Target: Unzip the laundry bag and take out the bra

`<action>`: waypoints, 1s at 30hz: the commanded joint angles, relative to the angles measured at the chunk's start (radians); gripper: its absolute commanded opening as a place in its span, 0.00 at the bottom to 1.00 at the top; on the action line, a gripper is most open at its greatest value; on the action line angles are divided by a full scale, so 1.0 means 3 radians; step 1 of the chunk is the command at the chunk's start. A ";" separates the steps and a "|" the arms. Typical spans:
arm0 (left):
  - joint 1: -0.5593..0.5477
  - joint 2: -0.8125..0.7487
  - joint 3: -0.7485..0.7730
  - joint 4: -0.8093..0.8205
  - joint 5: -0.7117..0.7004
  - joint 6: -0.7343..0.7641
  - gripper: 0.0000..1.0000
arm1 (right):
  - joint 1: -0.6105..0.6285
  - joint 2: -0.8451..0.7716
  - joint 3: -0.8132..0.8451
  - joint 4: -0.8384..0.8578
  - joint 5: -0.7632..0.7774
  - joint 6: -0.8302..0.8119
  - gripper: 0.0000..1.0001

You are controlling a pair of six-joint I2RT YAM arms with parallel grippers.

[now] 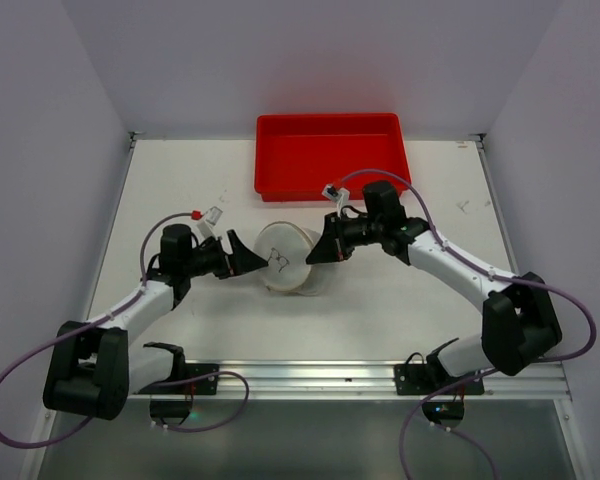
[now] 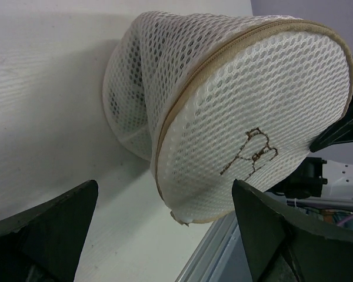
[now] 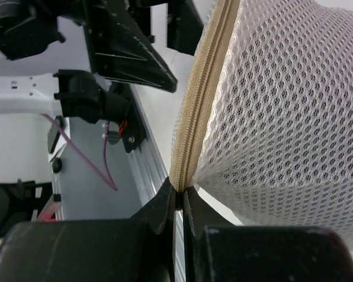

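Observation:
The laundry bag point(image 1: 285, 257) is a round white mesh case with a small bra icon, tipped on its edge at the table's middle. Its tan zipper point(image 3: 203, 88) runs round the rim and looks closed. My right gripper point(image 1: 321, 249) is shut on the zipper rim at the bag's right side; in the right wrist view point(image 3: 177, 192) the fingertips pinch the zipper tape. My left gripper point(image 1: 248, 257) is open just left of the bag, and its fingers point(image 2: 53, 226) straddle the bag's near edge point(image 2: 253, 117) without touching. The bra is hidden.
A red rectangular tray point(image 1: 330, 155) stands at the back of the table, behind the bag. The metal rail point(image 1: 310, 377) runs along the near edge. Grey walls close in the left and right sides.

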 commanded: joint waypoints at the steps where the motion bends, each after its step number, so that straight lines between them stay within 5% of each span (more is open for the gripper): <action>1: -0.0062 0.0104 -0.0142 0.0764 0.0299 -0.0324 1.00 | -0.0004 0.0068 0.0243 -0.0202 -0.0483 -0.0354 0.00; 8: -0.0149 0.0206 -0.0260 0.1353 0.0427 -0.0518 0.94 | -0.0014 0.0078 0.0279 -0.0300 -0.0576 -0.0477 0.00; 10: -0.0174 0.0186 -0.0276 0.1409 0.0468 -0.0595 0.83 | -0.0030 0.0073 0.0290 -0.0300 -0.0550 -0.0477 0.00; 15: -0.0205 -0.0013 -0.0286 0.1190 0.0468 -0.0565 0.33 | -0.0137 0.0053 0.0300 -0.0300 -0.0407 -0.0451 0.00; 20: -0.0200 -0.0192 -0.0271 0.0914 0.0412 -0.0564 0.04 | -0.0183 -0.0039 0.0274 -0.0300 0.0067 -0.0375 0.01; 22: -0.0215 -0.0300 -0.0230 0.0827 0.0320 -0.0631 0.00 | -0.0183 -0.0171 0.0203 -0.0279 0.0328 -0.0283 0.15; 23: -0.0236 -0.0345 -0.0204 0.0690 0.0112 -0.0656 0.00 | -0.0168 -0.0248 0.0172 -0.0229 0.0719 -0.0232 0.38; 26: -0.0419 -0.0529 -0.0031 0.0337 -0.0480 -0.0723 0.00 | 0.0076 -0.0749 -0.0190 0.0139 0.1532 -0.0094 0.65; 30: -0.0731 -0.0581 0.0113 0.0244 -0.1055 -0.1202 0.00 | 0.0506 -0.1291 -0.0670 0.0594 0.2357 0.0080 0.72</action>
